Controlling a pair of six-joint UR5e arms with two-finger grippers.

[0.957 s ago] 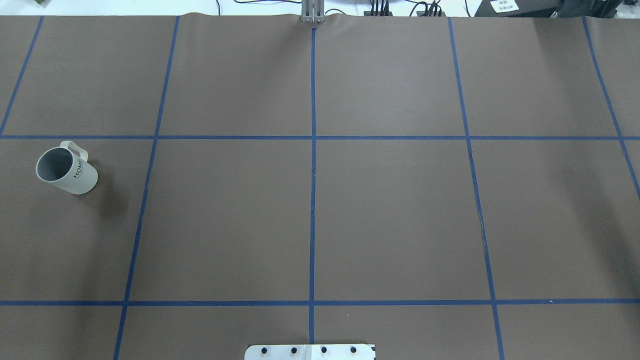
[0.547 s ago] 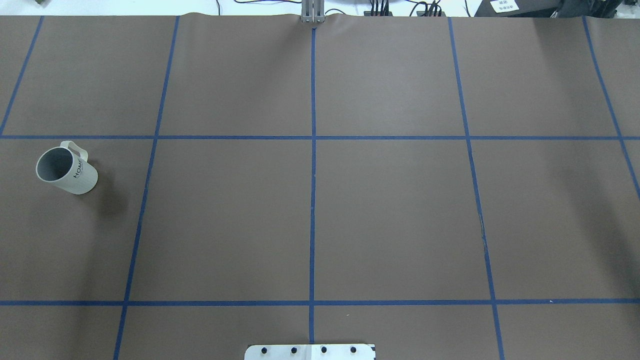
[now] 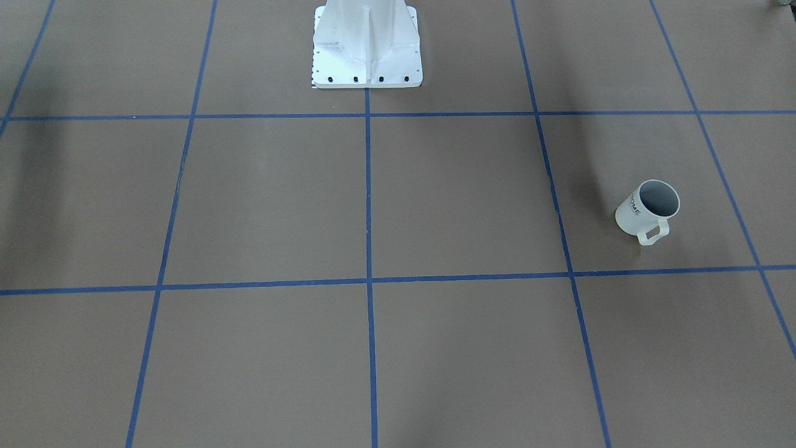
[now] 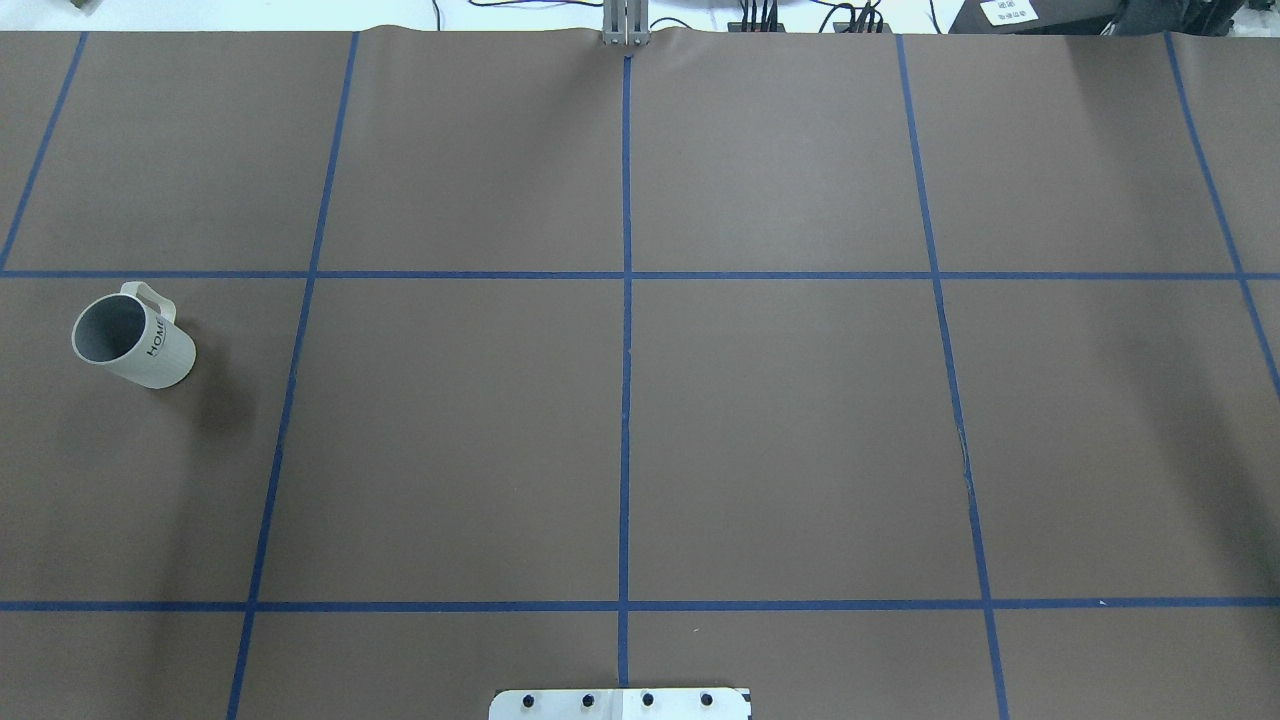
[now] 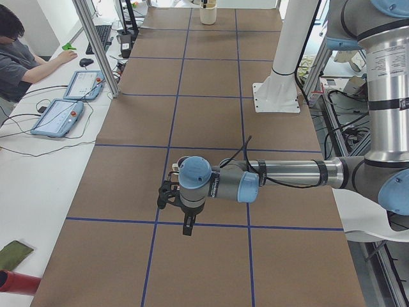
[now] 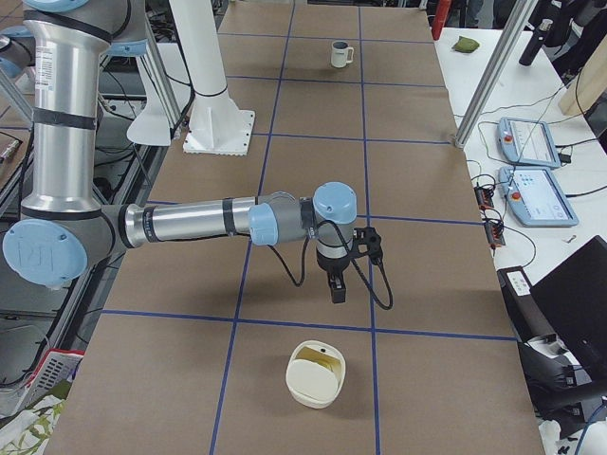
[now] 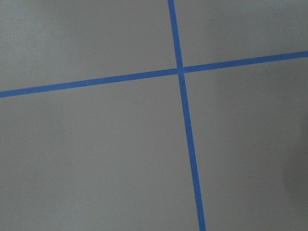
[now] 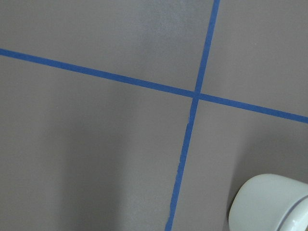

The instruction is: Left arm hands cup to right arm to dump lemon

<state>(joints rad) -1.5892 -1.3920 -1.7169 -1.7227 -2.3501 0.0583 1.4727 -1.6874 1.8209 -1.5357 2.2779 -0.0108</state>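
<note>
- A cream, rounded container (image 6: 316,374) sits low in the centre of the right side view. Its pale rim also shows in the lower right corner of the right wrist view.
- A white metal pedestal (image 3: 367,43) is bolted down at the top centre of the front-facing view.
- A seated person in a grey shirt (image 5: 16,57) is at a white side bench in the upper left of the left side view. Blue-edged control tablets (image 5: 61,116) lie beside them, and a red cylinder (image 5: 16,281) lies in the lower left corner.
- The table (image 4: 780,430) is covered in a matte brown sheet, divided into large squares by blue tape lines (image 4: 626,400).
- The white mug with black "HOME" lettering (image 4: 133,340) stands upright near the left edge of the overhead view, at mid height. Its grey inside shows and its squared handle points toward the top of the frame. In the right side view the mug is at the top centre, well apart from the right arm.
- The thick grey-and-silver left arm (image 5: 287,173) reaches in from the right edge of the left side view. The left gripper (image 5: 187,225) points down above the table, and I cannot tell how its fingers are set.
- The silver right arm (image 6: 190,220) stretches across the middle of the right side view. The right gripper (image 6: 335,284) points down above the container, and its finger state cannot be told either.
</note>
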